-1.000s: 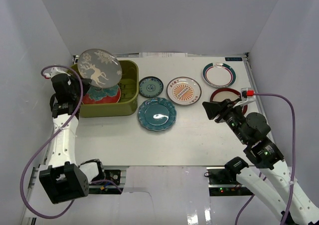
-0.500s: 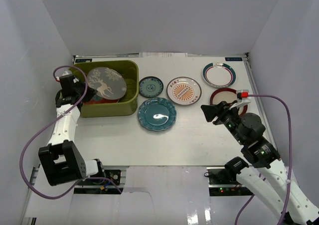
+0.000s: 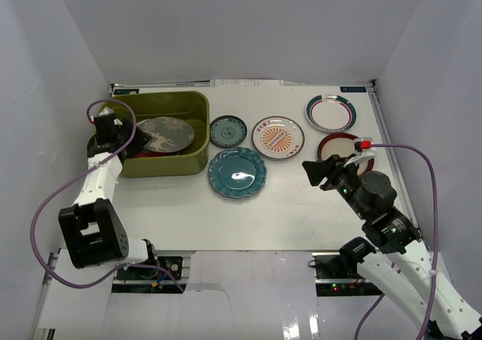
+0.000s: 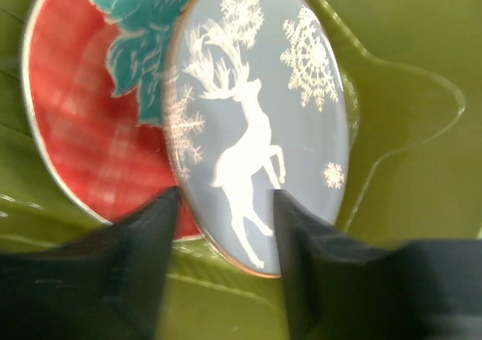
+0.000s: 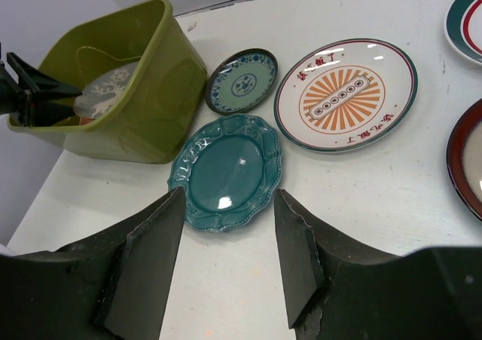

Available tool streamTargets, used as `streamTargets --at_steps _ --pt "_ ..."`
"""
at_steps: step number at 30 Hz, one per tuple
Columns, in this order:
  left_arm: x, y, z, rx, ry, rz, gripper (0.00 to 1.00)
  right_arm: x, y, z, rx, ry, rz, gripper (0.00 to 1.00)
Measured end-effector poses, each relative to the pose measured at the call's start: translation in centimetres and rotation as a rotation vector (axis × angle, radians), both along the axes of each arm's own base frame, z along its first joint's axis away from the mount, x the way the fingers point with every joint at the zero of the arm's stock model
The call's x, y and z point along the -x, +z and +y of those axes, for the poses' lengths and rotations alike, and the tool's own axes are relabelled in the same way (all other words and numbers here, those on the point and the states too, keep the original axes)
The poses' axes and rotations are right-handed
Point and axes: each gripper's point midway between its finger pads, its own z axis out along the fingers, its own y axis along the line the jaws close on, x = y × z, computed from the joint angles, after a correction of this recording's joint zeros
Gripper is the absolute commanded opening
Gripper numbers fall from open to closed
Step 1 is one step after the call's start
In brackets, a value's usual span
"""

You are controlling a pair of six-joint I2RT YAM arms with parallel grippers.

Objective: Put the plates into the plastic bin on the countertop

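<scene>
Top view: lowered the grey deer plate (image 3: pixel 164 134) since a second ago, from up over the far rim to down inside the plastic bin (image 3: pixel 194 157). Puts the left fingers (image 3: pixel 120 140) at the bin's left wall, right by the plate's rim. Barely shifted the right fingers (image 3: pixel 312 166), hanging toward the right edge of the worktop (image 3: pixel 301 212). Counting two of seven in: grey on top of the red flowered plate (image 3: pixel 151 153). Leaves five out: small teal plate (image 3: pixel 227 130), plain teal plate (image 3: pixel 237 172) and sunburst plate (image 3: pixel 278 137) mid-worktop, green-rimmed plate (image 3: pixel 330 113) and dark-red-rimmed plate (image 3: pixel 335 137) toward the far right corner. Has the bin in the far left corner, long axis along the far edge.

Left wrist: shows fingers parted, plate rim in the gap, no pinch visible. Reading that as let go. Lies face up, tilted against the red one; round, so no long axis.

Right wrist: shows fingers spread, holding nothing, aimed at the plain teal plate. Probably next pick.
</scene>
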Motion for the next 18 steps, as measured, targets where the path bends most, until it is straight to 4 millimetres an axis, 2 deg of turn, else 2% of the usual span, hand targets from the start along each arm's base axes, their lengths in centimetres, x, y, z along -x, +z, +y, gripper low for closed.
streamTargets --at_steps 1,2,5,10,13,16,18 --pt "0.0 0.0 0.1 -0.004 0.000 0.000 0.73 0.0 -0.1 0.0 0.001 0.000 0.003 0.57" --pt "-0.1 0.1 0.1 -0.007 -0.001 -0.005 0.84 -0.1 -0.3 0.0 0.003 -0.001 0.008 0.57" --pt "-0.5 0.6 0.2 -0.016 -0.002 -0.032 0.97 -0.3 -2.2 0.3 0.004 -0.004 0.052 0.58" --pt "-0.4 1.4 0.2 -0.062 -0.001 -0.055 0.98 -0.5 -8.8 0.6 0.047 -0.027 0.233 0.61" --pt "-0.3 2.4 0.3 -0.132 0.001 -0.078 0.98 -0.6 -12.4 0.4 0.079 -0.065 0.345 0.67" --pt "0.0 3.7 -0.1 -0.205 0.000 -0.111 0.98 -1.2 -14.2 -0.2 0.097 -0.122 0.408 0.75" --pt "0.6 4.8 -0.6 -0.252 -0.006 -0.141 0.98 -2.2 -14.8 -1.3 0.093 -0.191 0.429 0.76"
